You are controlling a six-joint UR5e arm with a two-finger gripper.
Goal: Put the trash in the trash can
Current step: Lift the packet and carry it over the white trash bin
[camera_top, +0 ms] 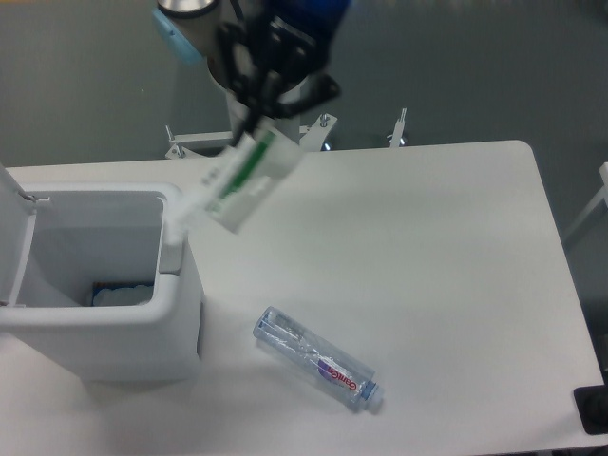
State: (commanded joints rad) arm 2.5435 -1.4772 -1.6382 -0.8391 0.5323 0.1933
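White bench (446,247) against a grey floor. The packet (249,180) hangs tilted in mid-air, just right of the trash can (104,332) rim, its lower corner near the grey tab (174,245). The fingers (261,114) are clamped on its upper edge, presumably to drop it into the bin, whose lid (11,237) stands open. The crushed bottle (318,359) lies on the bench, apart from the bin, not yet handled.

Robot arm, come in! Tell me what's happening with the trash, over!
Gripper shut on plastic packet, held right of the open trash can. Bottle lies on table. Nothing blocking.
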